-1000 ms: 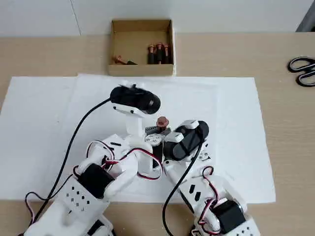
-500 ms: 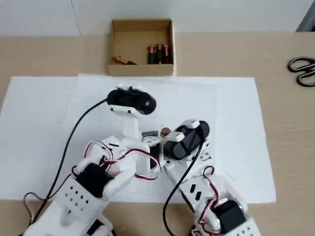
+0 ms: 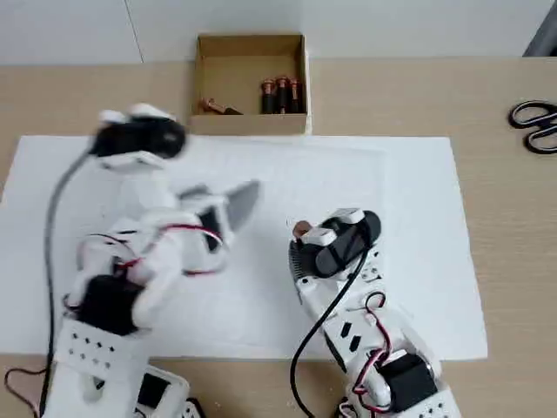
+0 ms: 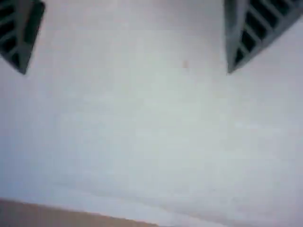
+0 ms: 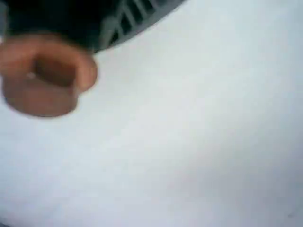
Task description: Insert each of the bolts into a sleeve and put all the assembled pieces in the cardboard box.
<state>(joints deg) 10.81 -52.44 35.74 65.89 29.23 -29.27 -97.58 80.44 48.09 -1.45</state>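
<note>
The left arm stands swung out over the left half of the white sheet (image 3: 409,200), its left gripper (image 3: 239,202) spread wide and empty above bare paper. The right arm is folded low at mid-sheet, its right gripper (image 3: 298,235) closed on a copper-coloured piece (image 5: 45,78) held just above the paper, well apart from the cardboard box (image 3: 251,40), where finished pieces (image 3: 281,94) lie. A second earlier both grippers met at this piece; the left has since released it and withdrawn leftward.
</note>
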